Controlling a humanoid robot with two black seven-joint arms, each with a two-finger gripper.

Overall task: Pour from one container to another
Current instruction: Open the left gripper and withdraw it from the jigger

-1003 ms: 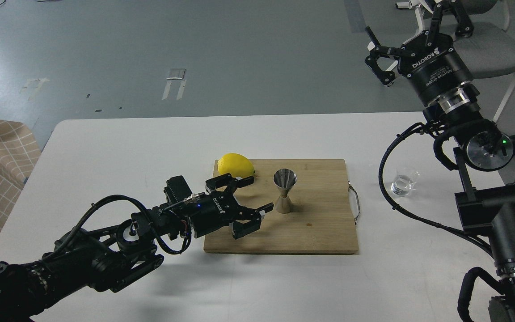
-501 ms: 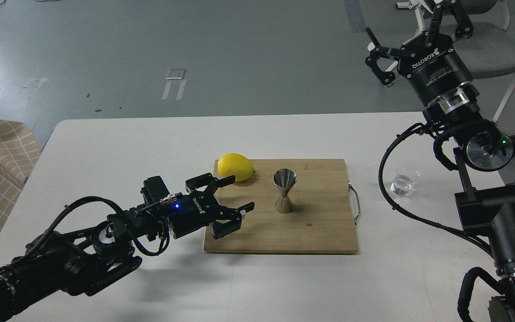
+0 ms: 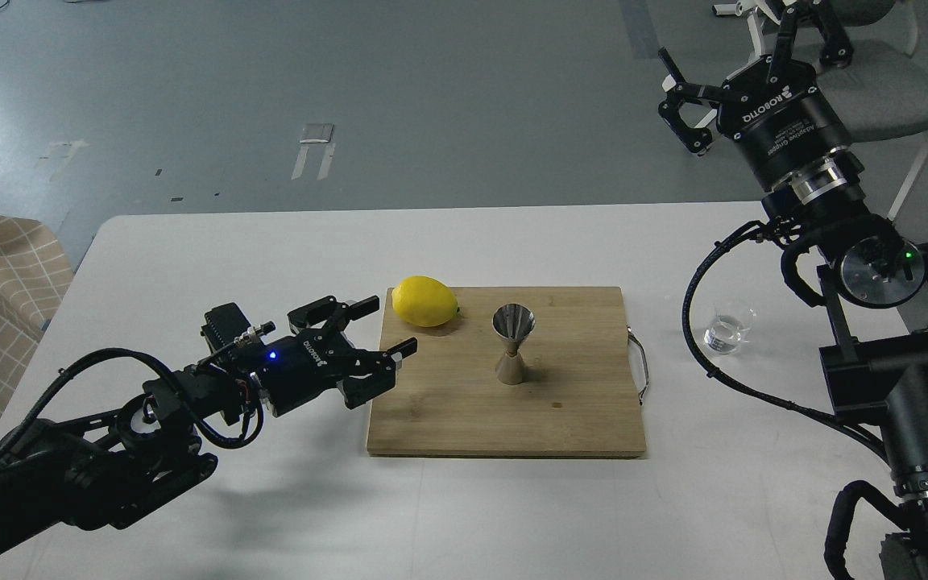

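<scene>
My left gripper [image 3: 383, 330] hangs just off the left edge of the cutting board [image 3: 577, 419], jaws spread wide, nothing between them. It points toward the board — the lemon [image 3: 424, 301] sits just beyond its far finger, not touched.

My right gripper [image 3: 746, 44] is raised high at the far right, well above the tabletop [image 3: 230, 258], its two fingers splayed apart and holding nothing.

The jigger [image 3: 511, 342] stands upright near the middle of the board, open cone up. I can't tell from here whether anything is in it.

The glass tumbler [image 3: 728, 326] sits on the tabletop to the right of the board, clear of the board's metal handle [image 3: 640, 362], upright, with what looks like a little clear liquid at the bottom. Neither gripper is near it.

My read: the pour looks done. Jigger let go — only drawing the left arm back is left.
</scene>
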